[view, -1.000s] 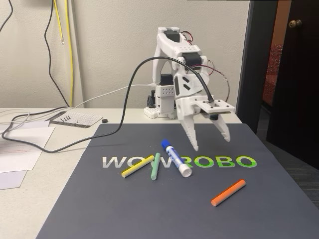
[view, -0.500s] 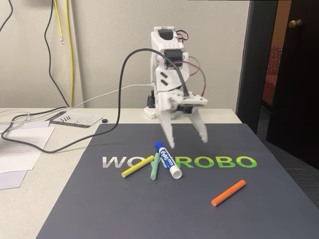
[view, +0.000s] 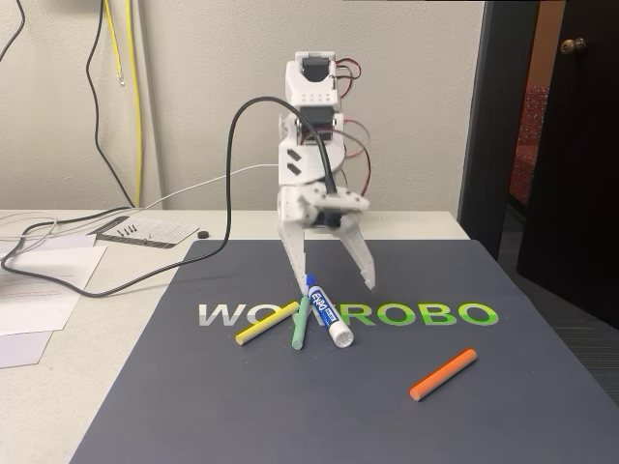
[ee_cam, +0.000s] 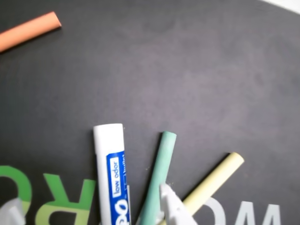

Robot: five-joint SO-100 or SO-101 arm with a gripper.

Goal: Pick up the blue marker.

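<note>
Dark grey mat (view: 290, 406) with WOWROBO lettering (view: 426, 314) on a pale table (view: 58, 387), beige wall behind, dark door at right in the fixed view. Loose papers (view: 44, 290) and cables (view: 116, 275) off to the left of the mat.

White arm (view: 309, 145) bent forward and down over the mat's middle. Gripper (view: 337, 282) spread wide, nothing between the fingers, tips low over the mat. Left-hand fingertip in the fixed view sits right at the cap end of the blue marker (view: 324, 310); cannot tell if touching. Other finger clear, off to the right.

Blue marker lying flat on the mat, directly under and just in front of the gripper, cap toward the arm base, white end pointing away. In the wrist view, blue marker (ee_cam: 112, 178) between the two fingertips, one fingertip (ee_cam: 173, 206) at bottom centre over the green stick (ee_cam: 158, 180).

Green stick just beside the marker, yellow stick (view: 267, 322) past it on the far side from the marker. Orange stick (view: 443, 374) well apart, beyond the marker's white end and off to the right.
</note>
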